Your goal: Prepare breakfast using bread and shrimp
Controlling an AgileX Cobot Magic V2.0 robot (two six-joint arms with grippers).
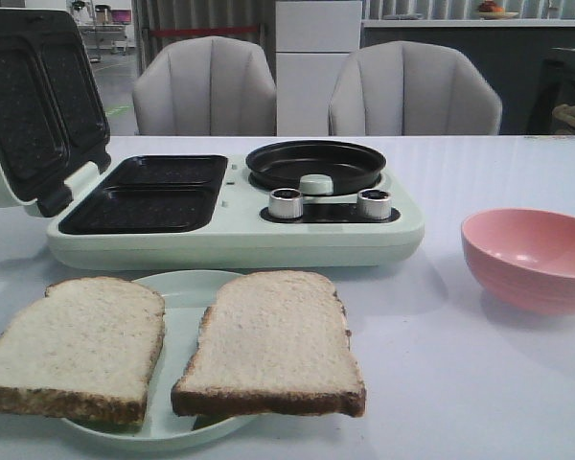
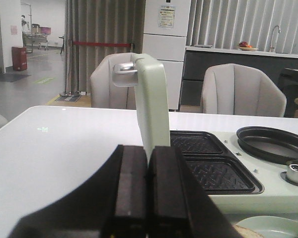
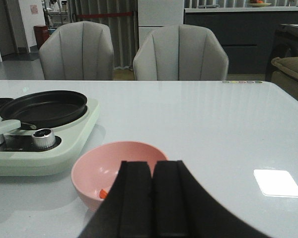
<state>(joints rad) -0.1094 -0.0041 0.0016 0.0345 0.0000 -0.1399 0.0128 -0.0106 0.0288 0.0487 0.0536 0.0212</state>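
Two slices of bread (image 1: 77, 345) (image 1: 273, 343) lie side by side on a pale green plate (image 1: 187, 292) at the table's front. Only a small orange bit of the shrimp (image 3: 103, 194) shows, inside the pink bowl (image 3: 102, 166); my right gripper's fingers hide the remainder. My right gripper (image 3: 152, 171) is shut and empty, held just on the near side of that bowl. My left gripper (image 2: 149, 161) is shut too, on the edge of the raised lid (image 2: 151, 99) of the breakfast maker. Neither gripper shows in the front view.
The pale green breakfast maker (image 1: 240, 235) stands behind the plate, its lid (image 1: 34, 105) open at the left. It has two black sandwich wells (image 1: 153, 192), a round black pan (image 1: 316, 163) and two knobs (image 1: 286, 203). The pink bowl (image 1: 532, 257) sits at the right. Two chairs stand beyond the table.
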